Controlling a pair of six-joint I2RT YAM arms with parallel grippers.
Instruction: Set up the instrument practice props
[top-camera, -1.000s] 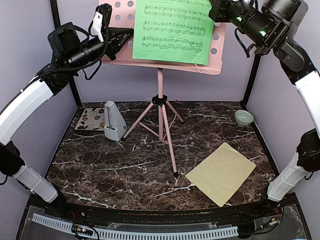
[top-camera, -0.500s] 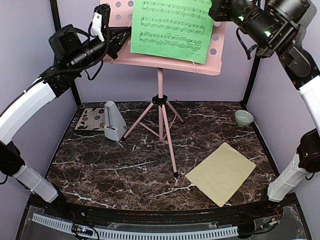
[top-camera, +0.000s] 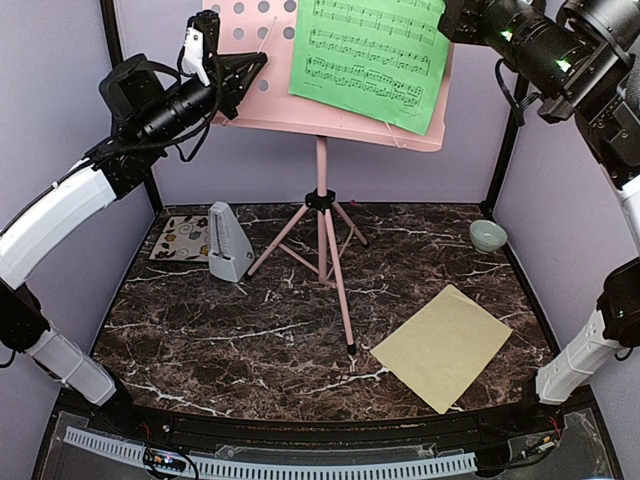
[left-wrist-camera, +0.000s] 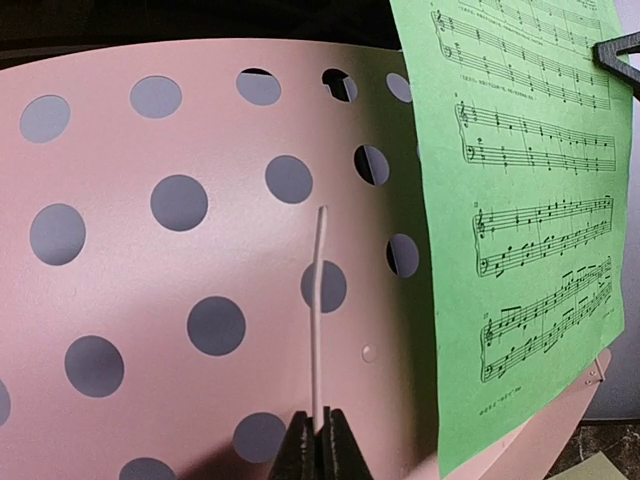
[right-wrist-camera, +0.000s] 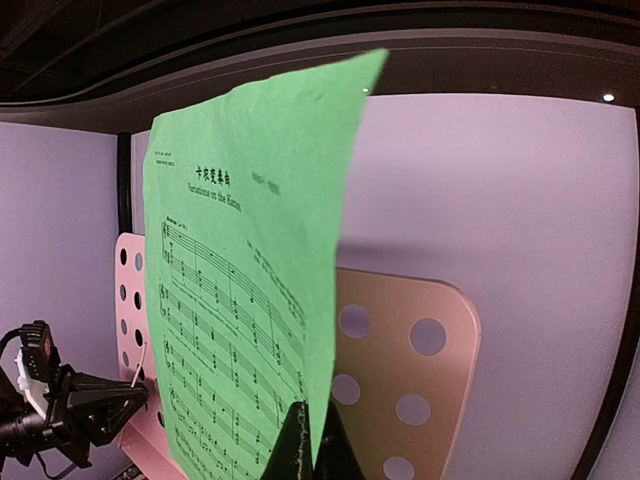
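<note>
left gripper (left-wrist-camera: 320, 445): clenched, jaws pinching a thin white retainer wire (left-wrist-camera: 317, 300) partway along; wire is running straight up from the tips, in front of the desk
right gripper (right-wrist-camera: 305, 440): clamped on the edge of the green page (top-camera: 370, 60), sheet is rising up and to the left of the tips
pink music stand (top-camera: 250, 100): upright on its tripod legs (top-camera: 325, 250); hole-dotted desk is sitting right ahead of the left tips and behind the sheet the right one is holding
green page position: hanging tilted against the desk half farther from the left gripper, lower corner near the ledge; can't tell if it is resting on it
step (judged): wire is being held off the desk while the page is being placed
metronome (top-camera: 228, 243): standing on the table (top-camera: 200, 330), well below the left gripper, beside the legs
pale-yellow page (top-camera: 445, 345): lying flat, far below the right gripper, not yet on the stand
risk 1: page is sitting crooked; letting go now is likely sending it sliding off the ledge
risk 2: wire springing back early, creasing the sheet or missing it
risk 3: both arms are loading the desk up high; a sideways pull could be tipping the light tripod onto the metronome
risk 4: edge pinch tearing the paper if the right arm is dragging it against the ledge
</note>
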